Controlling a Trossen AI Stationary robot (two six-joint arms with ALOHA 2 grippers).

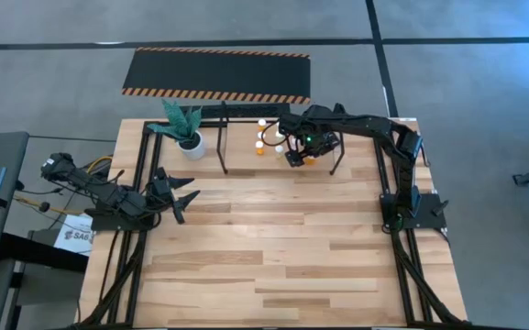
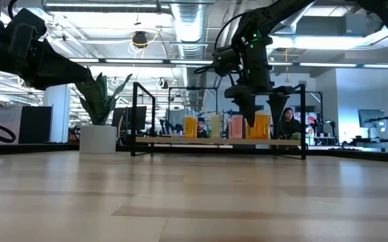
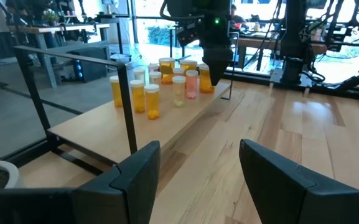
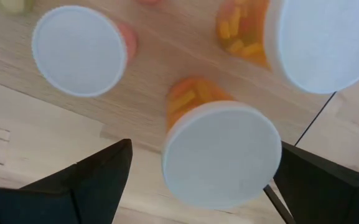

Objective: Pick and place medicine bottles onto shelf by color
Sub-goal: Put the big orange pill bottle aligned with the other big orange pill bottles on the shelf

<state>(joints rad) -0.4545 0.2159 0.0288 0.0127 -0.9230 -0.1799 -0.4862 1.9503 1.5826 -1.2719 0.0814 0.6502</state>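
Several small bottles [image 3: 167, 81] with white caps and orange, amber or pink bodies stand upright on the light wooden board of the black tube-frame shelf [image 3: 129, 106] at the table's far edge. They also show in the high view [image 1: 262, 137] and the low view [image 2: 214, 126]. My right gripper [image 4: 205, 148] is open above the shelf's right part [image 1: 299, 154], pointing down. Its fingers stand on either side of an orange bottle's white cap [image 4: 223, 152]; no touch shows. My left gripper [image 1: 183, 197] is open and empty at the table's left, facing the shelf [image 3: 199, 149].
A white plant pot [image 1: 191, 142] stands just left of the shelf. A black hazard-striped mat [image 1: 216, 73] lies on the floor beyond the table. Two more white-capped bottles [image 4: 79, 50] [image 4: 325, 37] stand close around the right gripper. The table's near half [image 1: 273, 266] is bare wood.
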